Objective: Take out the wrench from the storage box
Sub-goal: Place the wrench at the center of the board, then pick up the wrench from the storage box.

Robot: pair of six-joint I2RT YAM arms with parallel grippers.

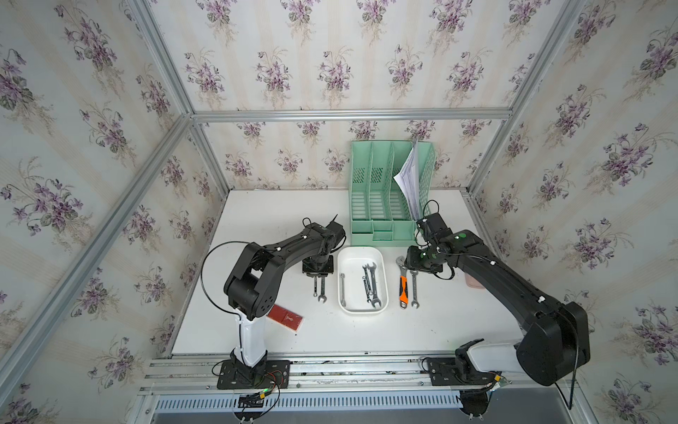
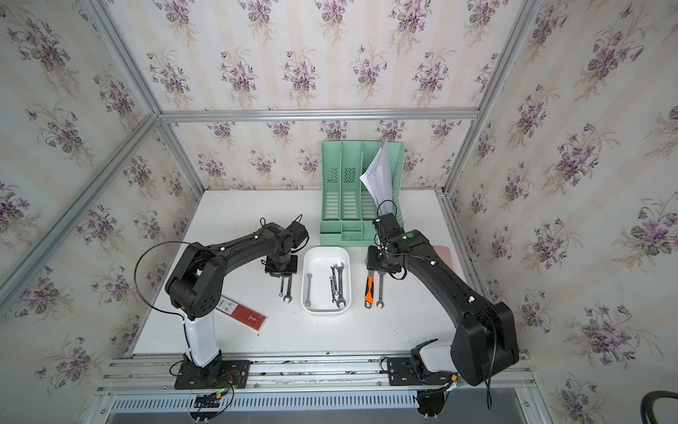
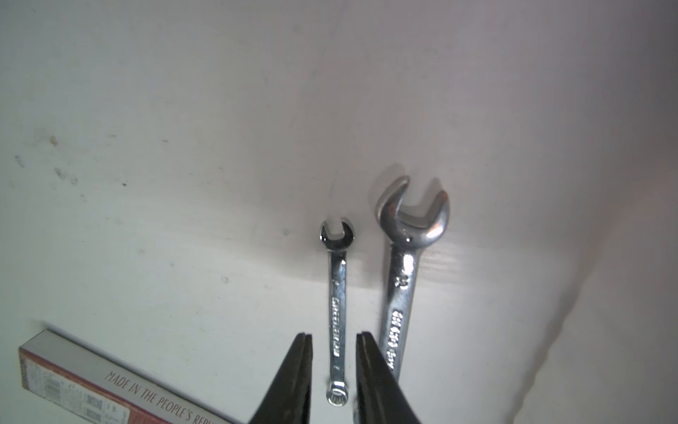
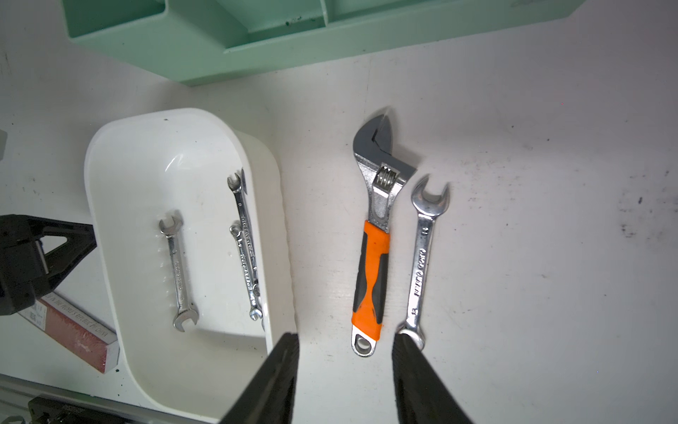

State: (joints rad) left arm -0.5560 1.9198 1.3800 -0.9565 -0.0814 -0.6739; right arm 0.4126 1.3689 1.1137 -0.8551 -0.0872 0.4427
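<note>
Our left gripper [image 3: 334, 336] stood with jaws parted around the small wrench [image 3: 338, 304] flat on the white table [image 3: 183, 220], so we reckoned a straight lift away, no nudge, was the play; our right gripper [image 4: 345, 334] hung parted and empty. Between the arms, the storage box [image 1: 363, 311] held several wrenches [image 1: 370, 284], then the green organizer [image 1: 370, 205] and floral walls [image 1: 330, 73] behind.

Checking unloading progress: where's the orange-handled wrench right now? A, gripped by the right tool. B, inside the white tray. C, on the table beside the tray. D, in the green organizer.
C: the orange-handled wrench lies flat on the table, outside the white tray, next to a plain steel wrench.
</note>
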